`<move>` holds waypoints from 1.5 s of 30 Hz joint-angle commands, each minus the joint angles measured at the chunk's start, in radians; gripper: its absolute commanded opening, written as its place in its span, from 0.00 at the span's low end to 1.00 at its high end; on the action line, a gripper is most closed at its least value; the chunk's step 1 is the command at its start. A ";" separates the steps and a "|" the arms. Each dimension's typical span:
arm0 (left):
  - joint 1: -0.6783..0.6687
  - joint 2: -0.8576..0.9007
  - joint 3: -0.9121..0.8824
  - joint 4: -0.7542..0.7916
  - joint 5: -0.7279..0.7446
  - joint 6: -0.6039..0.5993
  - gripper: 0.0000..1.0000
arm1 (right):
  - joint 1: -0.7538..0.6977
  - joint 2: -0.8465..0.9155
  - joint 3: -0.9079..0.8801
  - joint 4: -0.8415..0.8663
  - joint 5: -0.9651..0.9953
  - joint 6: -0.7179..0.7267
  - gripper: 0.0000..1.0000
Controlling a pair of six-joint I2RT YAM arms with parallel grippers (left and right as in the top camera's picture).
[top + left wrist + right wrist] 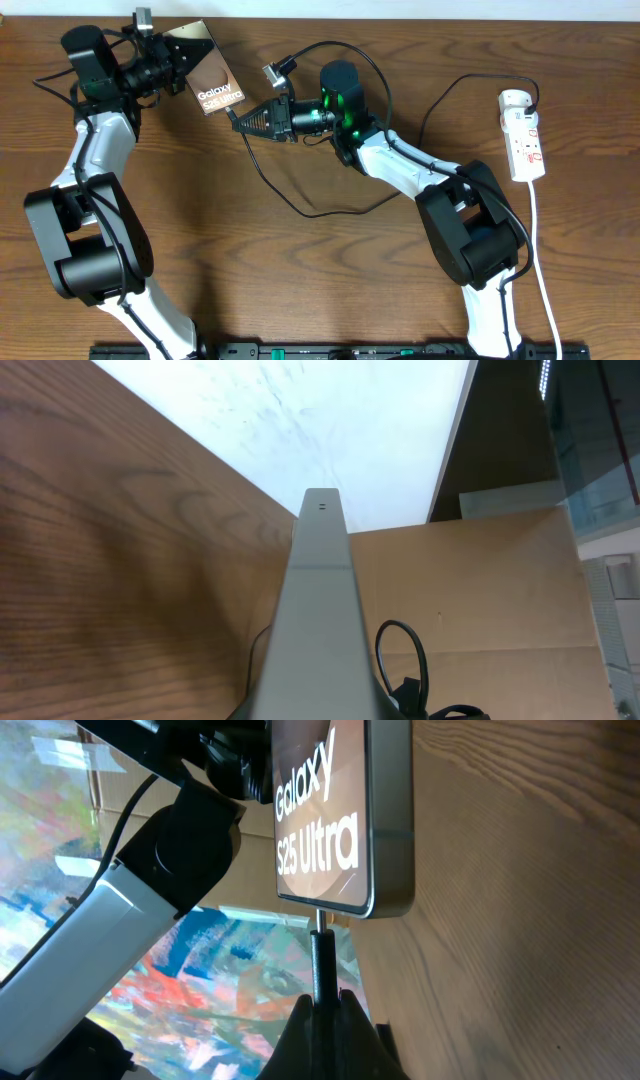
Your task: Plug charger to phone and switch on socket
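Though the charger [322, 960] touches the phone [345, 840], its seating is unclear.

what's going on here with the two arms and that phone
The left fingers hold the phone tilted above the table. The right fingers pinch the charger just behind its plug and have the tip right at the phone's bottom edge; whether it is fully seated is hard to tell. The socket lies at the table's right side, with neither gripper near it.
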 commanded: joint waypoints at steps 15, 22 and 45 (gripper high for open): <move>-0.004 -0.003 0.009 0.013 0.039 -0.008 0.07 | -0.006 0.003 0.006 0.001 0.039 0.030 0.01; -0.004 -0.003 0.009 0.013 0.042 0.003 0.07 | -0.006 0.003 0.005 0.001 0.059 0.038 0.01; -0.024 -0.003 0.009 0.012 0.031 0.014 0.07 | 0.009 0.003 0.006 0.009 0.065 0.041 0.01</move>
